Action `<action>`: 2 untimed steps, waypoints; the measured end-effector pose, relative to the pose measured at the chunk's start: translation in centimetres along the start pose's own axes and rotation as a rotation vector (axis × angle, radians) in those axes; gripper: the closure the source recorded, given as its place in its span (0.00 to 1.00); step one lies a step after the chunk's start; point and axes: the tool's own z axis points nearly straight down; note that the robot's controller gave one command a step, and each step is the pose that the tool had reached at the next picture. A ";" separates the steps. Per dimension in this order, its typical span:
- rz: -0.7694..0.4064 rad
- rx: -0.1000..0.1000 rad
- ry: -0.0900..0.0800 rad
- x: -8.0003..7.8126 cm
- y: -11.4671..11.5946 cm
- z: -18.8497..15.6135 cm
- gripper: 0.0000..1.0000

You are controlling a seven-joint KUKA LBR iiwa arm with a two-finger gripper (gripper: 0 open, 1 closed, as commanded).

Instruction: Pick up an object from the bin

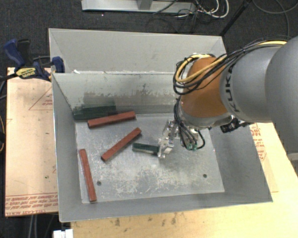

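My gripper [163, 150] hangs low over the middle of the bin, its metal fingers pointing down and to the left. A small dark green bar [145, 148] lies flat on the floor, and its right end reaches the fingertips. Whether the fingers close on it I cannot make out. Just left of that bar lies a reddish-brown stick [120, 145], slanted from lower left to upper right.
A second reddish-brown stick [111, 119] and a long dark green bar [94, 112] lie by the back wall. A third brown stick [87, 175] runs along the left wall. The arm with its orange cover and cables fills the bin's right side.
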 end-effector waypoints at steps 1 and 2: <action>0.000 0.000 0.000 0.0 0.0 0.0 1.00; 0.000 0.001 0.005 0.3 0.0 -0.7 1.00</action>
